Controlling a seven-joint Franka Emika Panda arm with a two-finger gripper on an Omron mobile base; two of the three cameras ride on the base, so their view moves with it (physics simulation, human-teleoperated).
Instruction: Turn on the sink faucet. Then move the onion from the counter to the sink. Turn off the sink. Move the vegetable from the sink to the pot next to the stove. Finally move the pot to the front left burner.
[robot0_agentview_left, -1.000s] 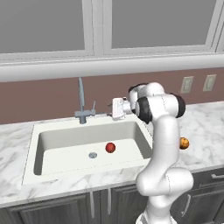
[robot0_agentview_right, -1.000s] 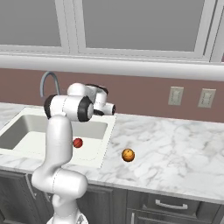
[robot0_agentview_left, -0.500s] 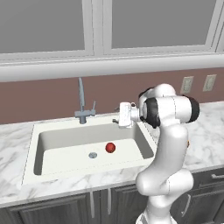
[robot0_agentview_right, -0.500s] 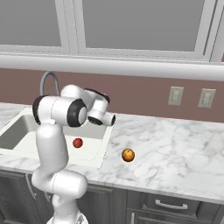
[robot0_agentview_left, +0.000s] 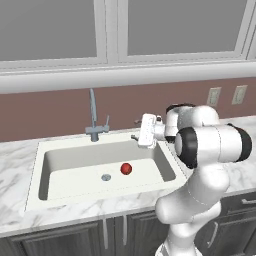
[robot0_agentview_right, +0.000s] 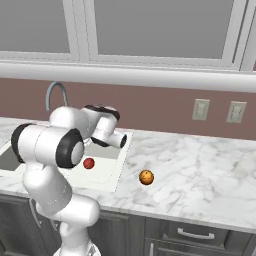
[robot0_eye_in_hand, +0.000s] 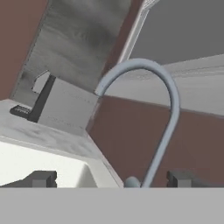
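The onion (robot0_agentview_left: 126, 169) (robot0_agentview_right: 89, 163), a small glossy red ball, lies on the floor of the cream sink (robot0_agentview_left: 75, 165) beside the round drain (robot0_agentview_left: 106, 177). The grey-blue gooseneck sink faucet (robot0_agentview_left: 92, 112) (robot0_agentview_right: 55, 92) (robot0_eye_in_hand: 170, 103) stands at the sink's back rim, and no water shows. My gripper (robot0_agentview_left: 135, 129) (robot0_eye_in_hand: 111, 179) hovers over the sink's back right corner, pointing left toward the faucet. It is open and empty, fingertips (robot0_eye_in_hand: 41, 178) wide apart. The white marble counter (robot0_agentview_right: 200, 170) runs to the right.
An orange ball (robot0_agentview_right: 146, 177) sits on the counter just right of the sink. A grey boxy appliance (robot0_eye_in_hand: 61, 105) stands far along the counter past the faucet. Wall outlets (robot0_agentview_right: 201, 109) are on the brown backsplash. My bulky elbow (robot0_agentview_left: 210, 145) hangs over the sink's right rim.
The hand has drawn back to the right, away from the faucet, while the elbow swung outward. The onion has stayed put in the sink.
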